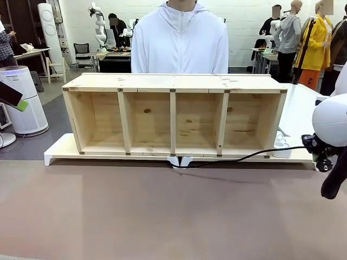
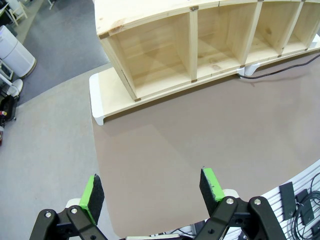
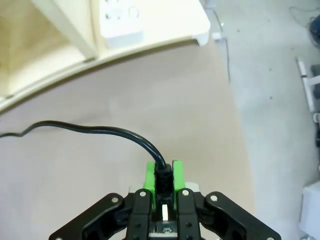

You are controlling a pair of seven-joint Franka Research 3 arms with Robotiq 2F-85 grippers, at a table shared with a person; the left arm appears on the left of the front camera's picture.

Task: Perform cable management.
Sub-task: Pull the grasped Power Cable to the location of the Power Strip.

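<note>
Right gripper is clamped on the cable at its end (presumably so it can be routed), which is stretched along the front of the wooden shelf.

The front view looks straight across the surface at the wooden shelf. The left wrist view looks down from high up, the shelf far beyond its jaws. The right wrist view is low and close, with the shelf's end just beyond its jaws.
</note>
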